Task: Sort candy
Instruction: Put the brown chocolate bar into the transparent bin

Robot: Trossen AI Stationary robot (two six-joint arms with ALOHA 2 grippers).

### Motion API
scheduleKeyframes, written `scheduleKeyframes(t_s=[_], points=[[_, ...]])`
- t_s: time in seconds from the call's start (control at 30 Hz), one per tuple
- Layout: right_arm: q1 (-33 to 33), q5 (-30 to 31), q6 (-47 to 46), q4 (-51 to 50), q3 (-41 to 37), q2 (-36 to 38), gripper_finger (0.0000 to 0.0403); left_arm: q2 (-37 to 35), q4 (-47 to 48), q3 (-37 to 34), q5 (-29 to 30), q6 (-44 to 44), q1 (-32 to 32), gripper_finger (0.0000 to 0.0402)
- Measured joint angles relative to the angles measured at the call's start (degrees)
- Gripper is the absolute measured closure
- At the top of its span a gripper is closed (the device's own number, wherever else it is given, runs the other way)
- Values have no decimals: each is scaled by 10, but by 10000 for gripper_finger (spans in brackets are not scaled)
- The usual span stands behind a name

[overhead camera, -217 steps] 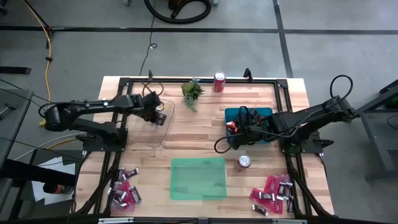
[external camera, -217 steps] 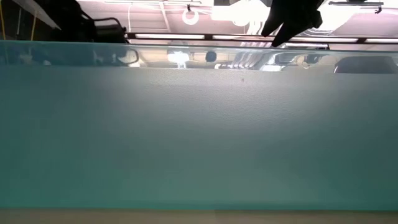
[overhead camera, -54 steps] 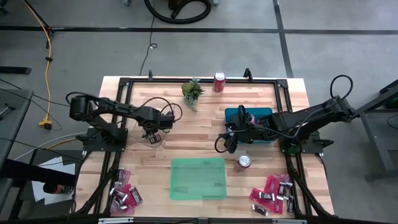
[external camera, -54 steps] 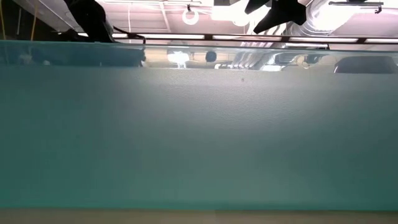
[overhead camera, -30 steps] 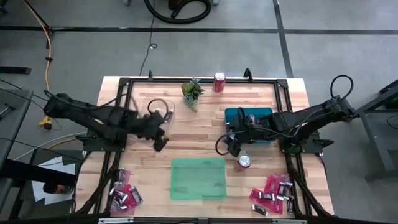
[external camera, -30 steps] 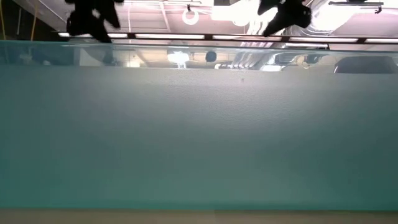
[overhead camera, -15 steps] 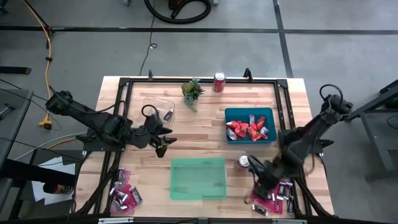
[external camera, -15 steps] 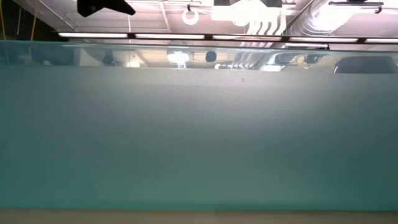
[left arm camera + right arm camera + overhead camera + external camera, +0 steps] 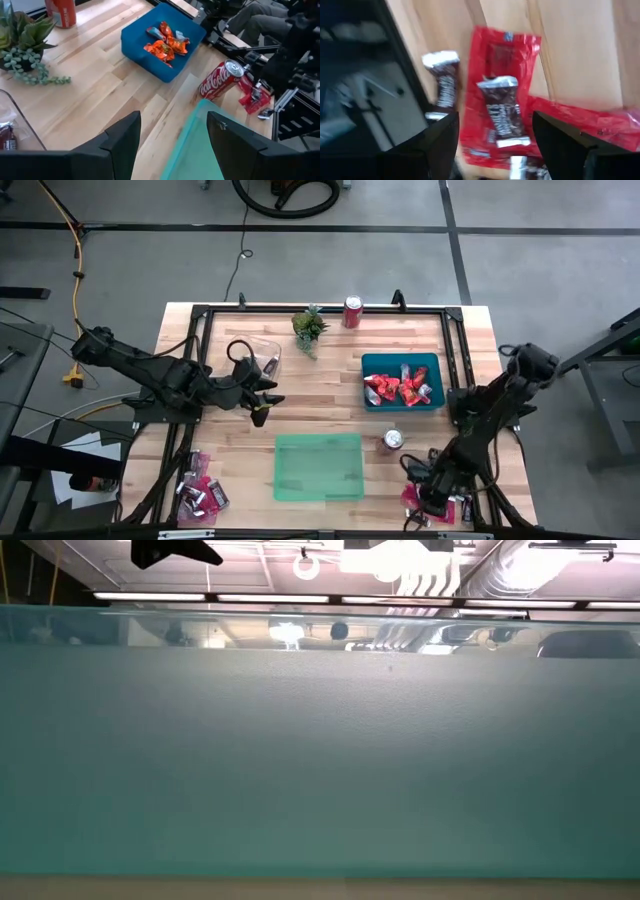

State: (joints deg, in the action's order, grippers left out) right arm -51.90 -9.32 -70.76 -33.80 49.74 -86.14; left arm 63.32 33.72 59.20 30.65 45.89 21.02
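— Starting at the left edge of the pale wooden bench (image 9: 330,395), what lies there?

— A small heap of candy (image 9: 200,492) at the near-left corner: flat pink-red packets with dark brown-and-silver bars among them. Farther back is a clear plastic tray (image 9: 262,354) with one dark bar in it. The left pincer (image 9: 262,411) hangs above bare wood between that tray and the flat pale green tray (image 9: 318,467), its two dark fingers (image 9: 120,142) spread apart with nothing between them.

— And through the middle?

— A small green plant (image 9: 309,327) and an upright red soda can (image 9: 352,311) stand at the far edge, near each other. The green tray lies at the centre of the near half; I see nothing on it. In the low view its frosted wall fills almost everything.

— Moving right?

— A deep blue tray (image 9: 432,364) holds bright red-orange packets (image 9: 398,388). Just in front of it, a second red soda can (image 9: 393,440) sits beside the green tray's right corner; the left wrist view makes it look tilted, but it stands upright.

— The right arm?

— It reaches down to the near-right corner. The right pincer (image 9: 428,492) is low over the second heap of sweets (image 9: 450,485). Its fingers (image 9: 560,142) stand wide apart, and between them the wrist view shows a dark brown-and-silver bar (image 9: 502,112) lying on a pink-red packet (image 9: 512,60), with another bar (image 9: 445,82) beside it on the wood. I cannot tell whether the fingertips touch anything; no sweet is gripped.
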Motion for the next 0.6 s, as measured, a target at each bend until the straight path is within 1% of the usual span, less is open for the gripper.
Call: scheduleKeyframes(t_s=[0.13,0.27,0.47,0.53,0.6], points=[[-3,-2,47,10,0,-44,158,0,0,0,0,0,0,188],[-3,4,90,0,15,-78,158,0,-2,0,0,0,0,188],[-3,48,120,-3,50,-110,159,0,-2,0,0,0,0,188],[-3,62,122,-9,63,-116,165,0,-2,0,0,0,0,188],[-3,66,123,-23,74,-122,182,0,-2,0,0,-1,0,188]])
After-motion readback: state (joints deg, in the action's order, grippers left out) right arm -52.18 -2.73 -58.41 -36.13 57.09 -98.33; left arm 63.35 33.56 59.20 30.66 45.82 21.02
